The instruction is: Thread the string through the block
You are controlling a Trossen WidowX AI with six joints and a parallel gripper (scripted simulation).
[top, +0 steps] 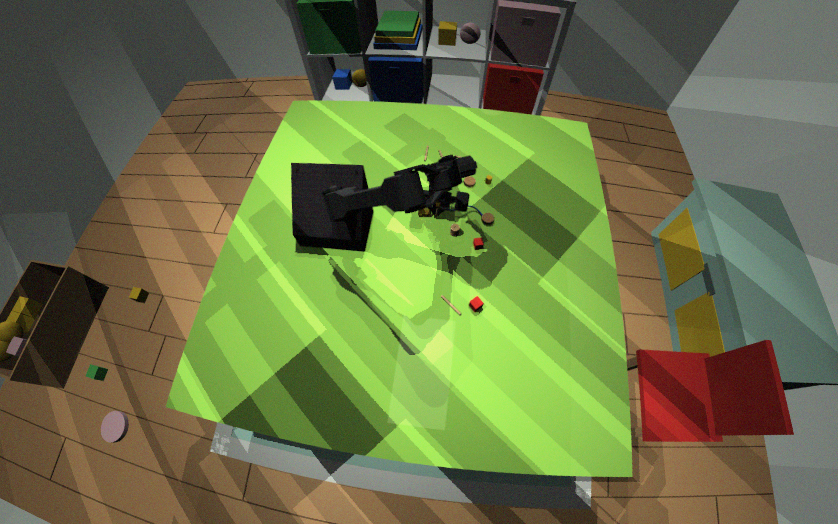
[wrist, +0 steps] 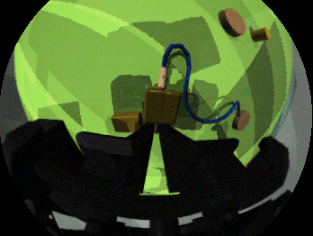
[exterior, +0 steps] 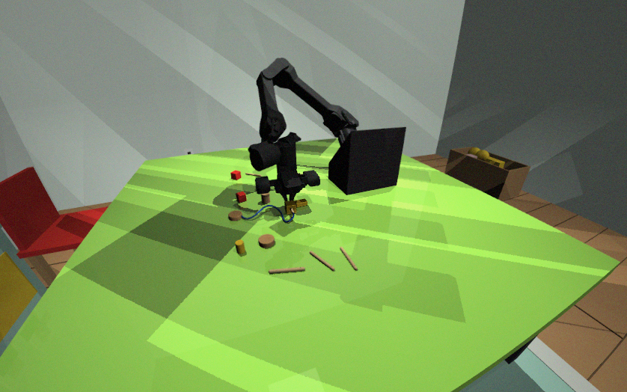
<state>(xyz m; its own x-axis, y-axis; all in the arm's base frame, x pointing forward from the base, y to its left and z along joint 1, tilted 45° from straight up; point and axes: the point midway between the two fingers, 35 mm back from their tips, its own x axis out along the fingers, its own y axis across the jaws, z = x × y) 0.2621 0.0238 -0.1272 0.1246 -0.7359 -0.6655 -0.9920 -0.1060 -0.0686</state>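
- You see a playroom-like space with a plank floor (top: 203, 259).
- Your indicators: cubby shelving (top: 427, 83) with coloured bins, a toy box (top: 64, 330) (exterior: 490, 177), and a red chair (top: 679, 395) (exterior: 28, 212).

From above, had a shelf unit (top: 559, 55) past the worktop's (top: 531, 395) (exterior: 416, 342) upper edge, a red chair (top: 676, 395) (exterior: 30, 203) by its lower-right corner, slanting light.
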